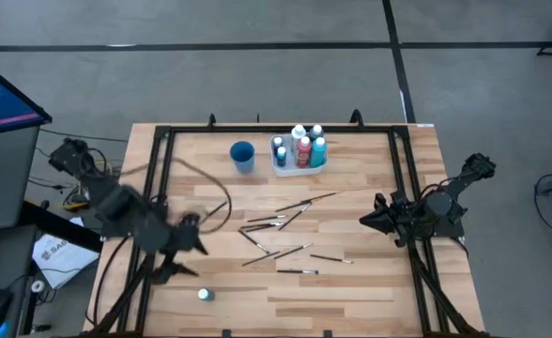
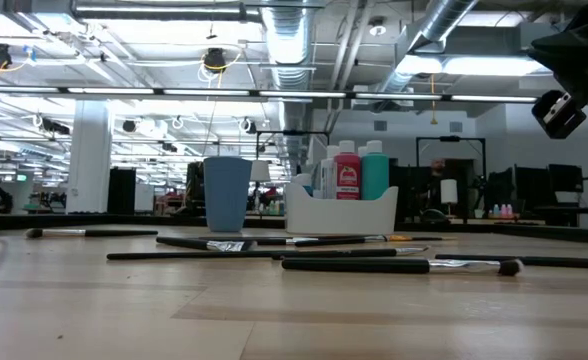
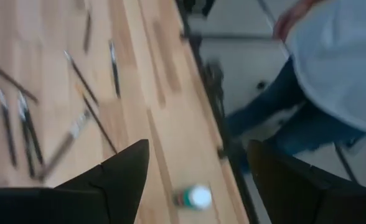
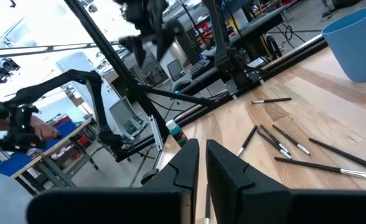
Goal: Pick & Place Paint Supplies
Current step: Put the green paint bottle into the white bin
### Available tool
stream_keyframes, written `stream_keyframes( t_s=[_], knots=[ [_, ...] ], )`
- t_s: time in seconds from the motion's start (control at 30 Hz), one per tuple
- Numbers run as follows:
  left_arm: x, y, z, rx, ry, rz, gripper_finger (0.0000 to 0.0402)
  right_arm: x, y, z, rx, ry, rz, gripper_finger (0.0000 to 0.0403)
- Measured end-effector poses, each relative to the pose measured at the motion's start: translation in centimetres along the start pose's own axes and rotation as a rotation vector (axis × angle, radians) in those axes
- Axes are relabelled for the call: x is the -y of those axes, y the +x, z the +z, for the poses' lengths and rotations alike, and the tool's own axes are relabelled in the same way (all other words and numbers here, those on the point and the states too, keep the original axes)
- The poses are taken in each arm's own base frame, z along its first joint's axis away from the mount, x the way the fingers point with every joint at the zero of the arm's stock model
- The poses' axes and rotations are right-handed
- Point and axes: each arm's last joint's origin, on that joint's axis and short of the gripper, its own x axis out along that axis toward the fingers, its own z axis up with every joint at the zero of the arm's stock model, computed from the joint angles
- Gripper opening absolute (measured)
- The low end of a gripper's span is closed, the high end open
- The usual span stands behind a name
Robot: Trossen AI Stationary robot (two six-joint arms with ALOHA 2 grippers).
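My left end effector [image 1: 184, 252] hangs with its fingers spread wide over the near left part of the wooden tabletop [image 1: 370, 291], holding nothing. A small dark-green paint bottle with a white cap [image 1: 204, 295] stands upright just beyond it, close to the tabletop's front edge, and shows between my fingers in the left wrist view [image 3: 194, 198]. My right end effector [image 1: 368, 222] waits above the right side of the tabletop, fingers pressed together and empty. About a dozen thin dark-handled paintbrushes [image 1: 278, 223] lie scattered flat across the middle of the tabletop. At the far edge, the white rectangular tray [image 1: 295, 167] holds upright white-capped bottles, among them a red one [image 1: 303, 150], a teal one [image 1: 319, 148] and a blue one [image 1: 280, 154]. The blue cup [image 1: 242, 156] stands just beside the tray, on its left in the overhead picture. A person in a light top and jeans [image 3: 332, 81] stands off the tabletop's edge
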Motion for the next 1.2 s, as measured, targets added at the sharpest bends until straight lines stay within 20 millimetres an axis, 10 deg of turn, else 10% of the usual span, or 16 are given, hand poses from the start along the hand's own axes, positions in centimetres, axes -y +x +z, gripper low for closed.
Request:
stream_keyframes(
  t_s=[0.6,1.2],
  knots=[
    [3.0,9.6,-9.1,-0.111,-0.007,-0.049,0.0264,0.0,0.0,0.0,0.0,0.0,0.001,0.0024],
    [2.8,12.4,-11.0,-0.132,0.031,0.055,0.0239,0.0,0.0,0.0,-0.001,-0.001,0.0,0.0023]
  ],
)
